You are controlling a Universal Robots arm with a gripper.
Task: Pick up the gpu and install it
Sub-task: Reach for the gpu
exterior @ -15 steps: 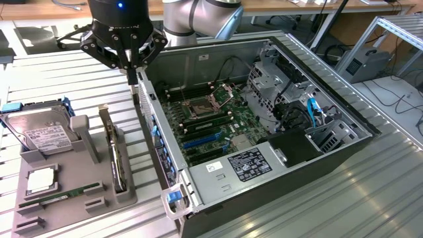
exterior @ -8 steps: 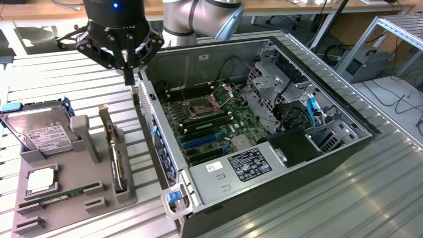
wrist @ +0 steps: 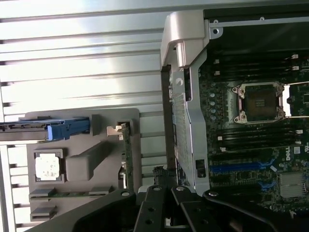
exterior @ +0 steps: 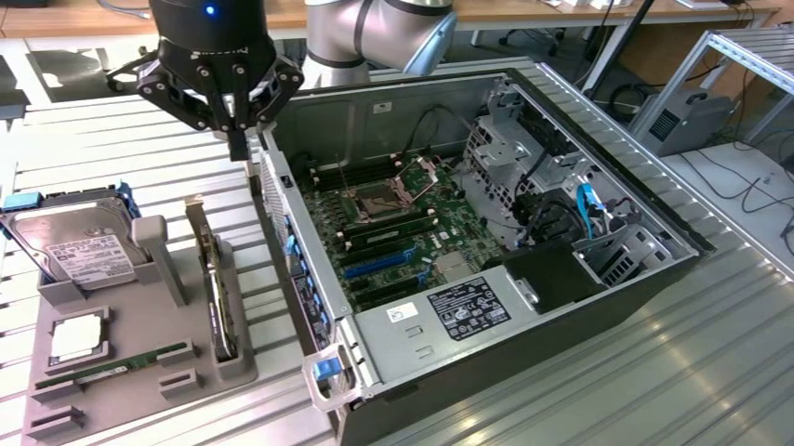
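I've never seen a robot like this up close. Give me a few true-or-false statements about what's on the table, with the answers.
1. The gpu stands on edge in the gray holder. True.
2. The gripper is holding the gpu. False: it is shut on nothing, near a corner of the computer case.
3. The computer case lies open, with its motherboard showing. True.
4. The hard drive with the white label sits inside the case. False: it rests in the gray holder, outside the case.

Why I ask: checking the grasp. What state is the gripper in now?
Black gripper: closed, empty; thin flat black GPU card sits in grey holder.
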